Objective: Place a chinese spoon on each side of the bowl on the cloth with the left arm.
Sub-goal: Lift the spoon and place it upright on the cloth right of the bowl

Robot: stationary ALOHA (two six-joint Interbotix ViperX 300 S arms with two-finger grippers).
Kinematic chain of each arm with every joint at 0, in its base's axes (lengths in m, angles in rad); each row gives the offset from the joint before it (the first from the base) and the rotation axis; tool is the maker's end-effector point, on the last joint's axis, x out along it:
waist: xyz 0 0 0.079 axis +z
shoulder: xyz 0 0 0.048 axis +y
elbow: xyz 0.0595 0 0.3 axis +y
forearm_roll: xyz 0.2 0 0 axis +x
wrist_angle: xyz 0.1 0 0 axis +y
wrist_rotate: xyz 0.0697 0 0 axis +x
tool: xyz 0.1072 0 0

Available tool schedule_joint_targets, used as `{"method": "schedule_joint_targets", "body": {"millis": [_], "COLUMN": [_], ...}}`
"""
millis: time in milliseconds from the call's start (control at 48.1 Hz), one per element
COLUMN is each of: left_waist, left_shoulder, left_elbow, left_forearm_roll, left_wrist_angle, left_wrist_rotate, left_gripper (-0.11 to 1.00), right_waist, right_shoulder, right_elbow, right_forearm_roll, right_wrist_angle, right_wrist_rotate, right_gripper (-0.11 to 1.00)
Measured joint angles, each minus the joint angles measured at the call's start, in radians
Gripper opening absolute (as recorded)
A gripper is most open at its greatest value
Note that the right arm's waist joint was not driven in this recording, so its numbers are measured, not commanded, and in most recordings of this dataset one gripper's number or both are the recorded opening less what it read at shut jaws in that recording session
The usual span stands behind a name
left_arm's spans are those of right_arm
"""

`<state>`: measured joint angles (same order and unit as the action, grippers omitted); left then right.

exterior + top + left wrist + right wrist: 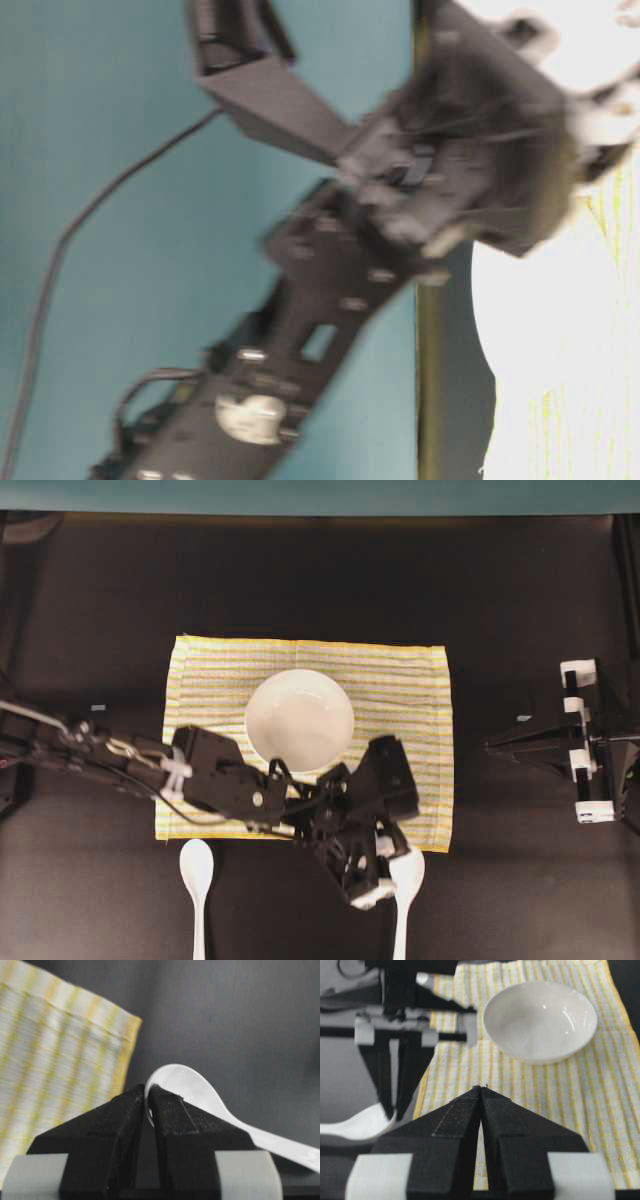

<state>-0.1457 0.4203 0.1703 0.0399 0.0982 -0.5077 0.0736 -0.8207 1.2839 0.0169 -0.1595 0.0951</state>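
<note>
**Operator:** Where does my left gripper stand?

**Spotter:** Your left gripper point(385, 875) is just off the near right corner of the cloth point(210, 665), down over the dark table point(100, 580). Look at your left wrist view: the two black fingers point(120, 1115) are pinched together on the rim of a white spoon's bowl, so you have that spoon point(195, 1092) clamped. Its handle runs off toward the lower right of that view, and the cloth's yellow-bordered corner lies just beside it on the left.

**Operator:** And from above?

**Spotter:** From above, the left arm point(215, 775) reaches across the near edge of the cloth, and the gripped spoon's white bowl peeks out at the gripper's right side, with its handle running toward the near table edge. Whether the spoon is lifted off the table you cannot tell from these views.

**Operator:** The bowl?

**Spotter:** The bowl point(300, 720) sits upright on the middle of the cloth, glossy white, nothing in it. Your arm passes close by its near rim; I cannot tell whether they touch.

**Operator:** The other spoon?

**Spotter:** A second spoon point(197, 875) lies on the bare table just off the cloth's near left corner, bowl end toward the cloth, handle toward the near table edge. Neither spoon is beside the bowl on the cloth yet.

**Operator:** My right side?

**Spotter:** Your right gripper point(505, 745) hangs well off the cloth's right edge, pointed toward it, its tips pressed together with nothing between them
</note>
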Motion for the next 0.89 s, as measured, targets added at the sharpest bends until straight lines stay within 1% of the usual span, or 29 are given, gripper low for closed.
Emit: {"method": "schedule_joint_targets", "body": {"millis": [62,166,291,374,499,624,895], "left_waist": [0.025,0.081,0.176,0.232,0.291,0.313,0.313], "left_shoulder": [-0.025,-0.067,-0.12,-0.127,-0.12,-0.112,-0.064], "left_elbow": [-0.006,-0.021,-0.074,-0.112,-0.14,-0.147,-0.132], "left_forearm_roll": [0.0,0.002,0.002,0.002,0.002,0.002,0.002], "left_wrist_angle": [0.043,0.123,0.224,0.281,0.325,0.33,0.316], "left_wrist_rotate": [0.012,0.054,0.115,0.167,0.23,0.25,0.272], "left_gripper": [0.07,0.07,0.07,0.07,0.07,0.07,0.07], "right_waist": [-0.002,-0.002,-0.002,-0.002,-0.002,-0.002,-0.002], "right_shoulder": [-0.008,-0.017,-0.025,-0.029,-0.035,-0.037,-0.038], "right_elbow": [0.002,0.002,0.002,0.002,0.0,0.002,0.002], "right_forearm_roll": [0.0,0.0,0.0,0.0,0.0,0.0,0.0], "right_wrist_angle": [0.008,0.014,0.025,0.028,0.029,0.035,0.037], "right_wrist_rotate": [0.0,-0.002,0.0,-0.002,0.0,0.0,0.0], "right_gripper": [0.0,0.0,0.0,0.0,0.0,0.0,0.0]}}
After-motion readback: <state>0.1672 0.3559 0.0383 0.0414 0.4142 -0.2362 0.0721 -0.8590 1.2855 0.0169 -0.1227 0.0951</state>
